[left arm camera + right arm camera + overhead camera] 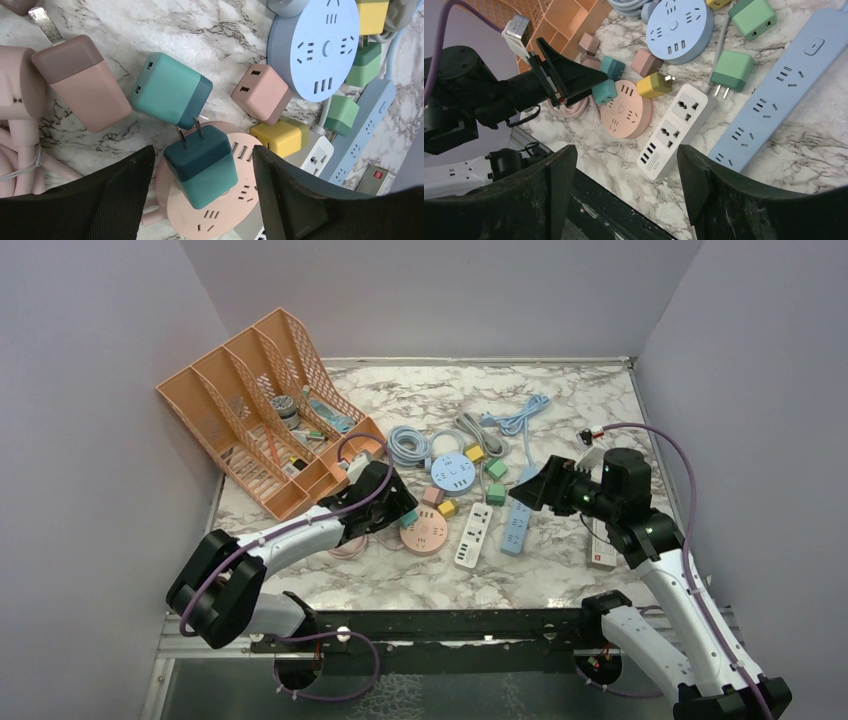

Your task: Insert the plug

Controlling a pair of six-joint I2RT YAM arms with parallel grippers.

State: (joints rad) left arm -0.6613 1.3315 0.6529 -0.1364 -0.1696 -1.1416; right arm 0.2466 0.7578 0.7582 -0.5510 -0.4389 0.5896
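In the overhead view, the left gripper [385, 502] reaches low over the marble table [560, 410] at the far-left edge of the pink round power strip [428, 533]. The teal plug [409, 517] sits at that same edge. The right gripper [525, 490] hangs to the right of the strip, beyond the white power strip [473, 535] and above the blue power strip [517, 530]. An orange file rack [260, 410] stands well to the far left of the strip.

In the left wrist view, the teal plug lies on its side across the rim of the pink round power strip, its two prongs pointing away from the strip's centre toward a second teal plug [170, 90] just beyond the rim. The left gripper's jaws stand apart on either side of the teal plug, with a gap showing on each side, so it is not gripped. A yellow plug [277, 137] lies at the strip's right edge.

In the right wrist view, the right gripper's jaws are spread wide with nothing between them, above the table on the near side of the strip. The left gripper's fingers [574, 75] sit over the teal plug at the strip's left edge.
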